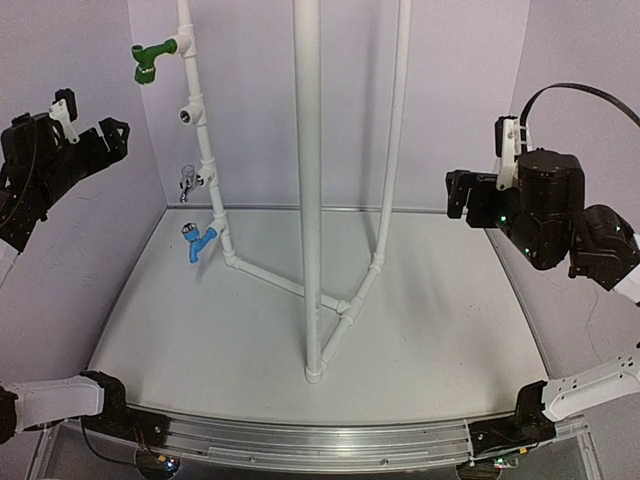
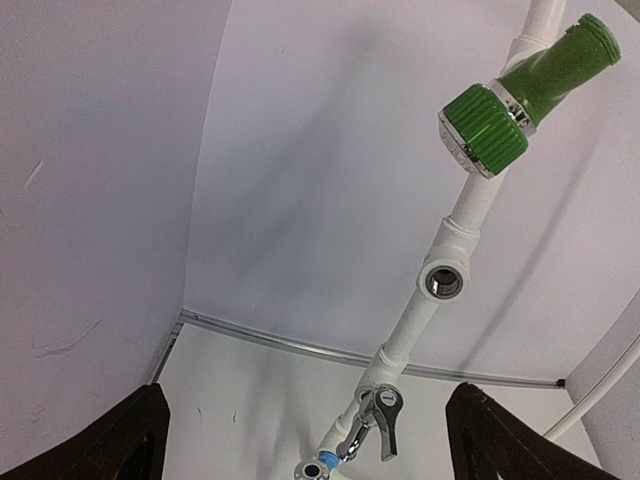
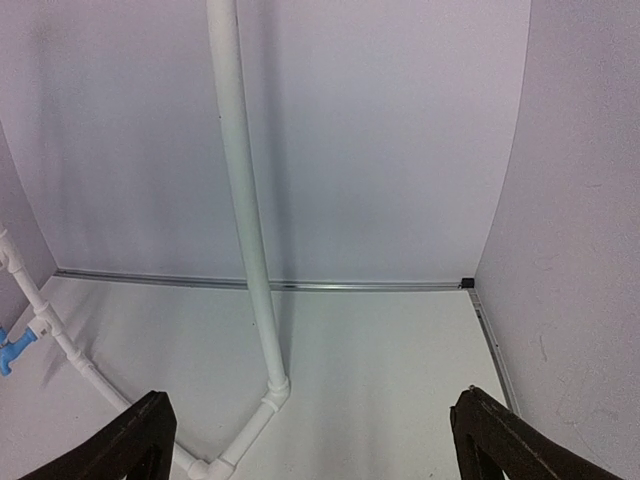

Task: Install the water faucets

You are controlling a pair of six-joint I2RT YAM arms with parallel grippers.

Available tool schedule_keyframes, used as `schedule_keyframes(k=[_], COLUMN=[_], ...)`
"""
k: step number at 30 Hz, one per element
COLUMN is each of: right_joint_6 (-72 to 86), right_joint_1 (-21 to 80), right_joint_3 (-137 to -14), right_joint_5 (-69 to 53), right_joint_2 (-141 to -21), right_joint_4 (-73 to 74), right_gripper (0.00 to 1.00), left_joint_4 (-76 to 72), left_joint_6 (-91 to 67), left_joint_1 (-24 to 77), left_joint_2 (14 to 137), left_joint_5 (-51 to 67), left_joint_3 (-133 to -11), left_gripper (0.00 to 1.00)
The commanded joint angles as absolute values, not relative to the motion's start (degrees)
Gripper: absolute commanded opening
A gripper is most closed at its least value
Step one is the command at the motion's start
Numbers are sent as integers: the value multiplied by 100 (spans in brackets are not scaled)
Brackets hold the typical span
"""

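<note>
A white pipe point(image 1: 207, 165) rises at the back left with several tee fittings. A green faucet point(image 1: 152, 58) sits on the top tee, a chrome faucet point(image 1: 187, 181) on the third, a blue faucet point(image 1: 199, 242) on the lowest. The second tee point(image 1: 189, 113) has an open socket. The left wrist view shows the green faucet point(image 2: 520, 95), the open tee point(image 2: 444, 281), the chrome faucet point(image 2: 378, 422) and a bit of the blue one point(image 2: 318, 466). My left gripper point(image 1: 105, 135) is open and empty, left of the pipe. My right gripper point(image 1: 462, 192) is open and empty at the right.
A thick white pole point(image 1: 309, 190) stands mid-table. A thinner pipe point(image 1: 392, 150) slants down to join the branch near the floor point(image 1: 345, 310). Purple walls close in the left, back and right. A metal rail point(image 1: 320, 435) runs along the near edge.
</note>
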State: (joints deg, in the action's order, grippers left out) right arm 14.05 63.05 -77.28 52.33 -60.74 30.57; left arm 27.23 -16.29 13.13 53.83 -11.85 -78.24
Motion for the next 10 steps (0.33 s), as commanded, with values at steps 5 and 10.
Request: schedule_keyframes(k=[5, 10], right_joint_6=[1565, 1463], right_joint_1=[6312, 6312], right_joint_3=[-7858, -7538], right_joint_5=[5381, 5183], right_joint_2=[-6001, -5877], right_joint_4=[3018, 2764], right_gripper=[98, 98], left_joint_4=[2772, 2829], left_joint_6=[-1503, -1502], left_joint_1=[1306, 1307], left_joint_2=[5365, 5388], left_joint_5=[-1153, -1113], left_joint_3=[-8042, -8080], left_gripper=[100, 100])
